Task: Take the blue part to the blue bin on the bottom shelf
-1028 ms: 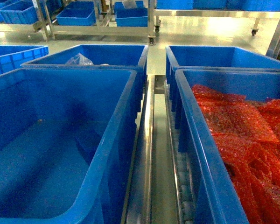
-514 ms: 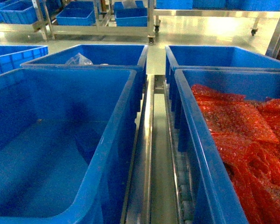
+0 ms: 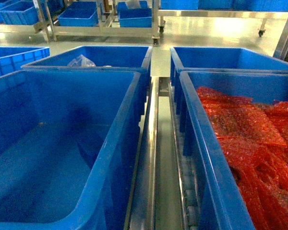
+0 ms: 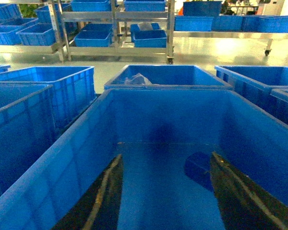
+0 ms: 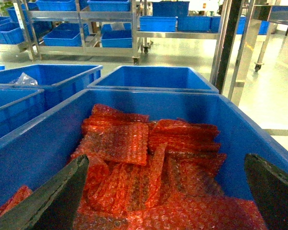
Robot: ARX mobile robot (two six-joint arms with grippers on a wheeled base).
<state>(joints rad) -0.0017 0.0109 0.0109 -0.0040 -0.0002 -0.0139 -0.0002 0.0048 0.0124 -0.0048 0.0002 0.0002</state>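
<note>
The blue part (image 4: 200,168) lies alone on the floor of the big blue bin (image 3: 115,139) at the left, toward that bin's right wall; it shows as a small dark-blue lump in the left wrist view and is dim in the head view (image 3: 89,146). The left gripper (image 4: 165,191) hangs over that bin with its jaws half open and nothing between them, the part just inside the right-hand finger. The right gripper (image 5: 165,191) is likewise released, poised above the neighbouring bin (image 3: 201,158) filled with red bubble-wrap bags (image 5: 134,158).

By my reading the pick is not yet made: this is the approach. The next move calls for the left gripper to shift a little right and descend deep into the bin to straddle the part, then close.

The bin's walls are tall and steep, so the lift must come straight up before any sideways travel. Between the two near bins runs the steel rail and roller track of the bottom shelf (image 3: 156,158), a narrow gap. Two more blue bins (image 3: 110,55) stand behind, one holding a clear plastic bag (image 3: 80,61).
</note>
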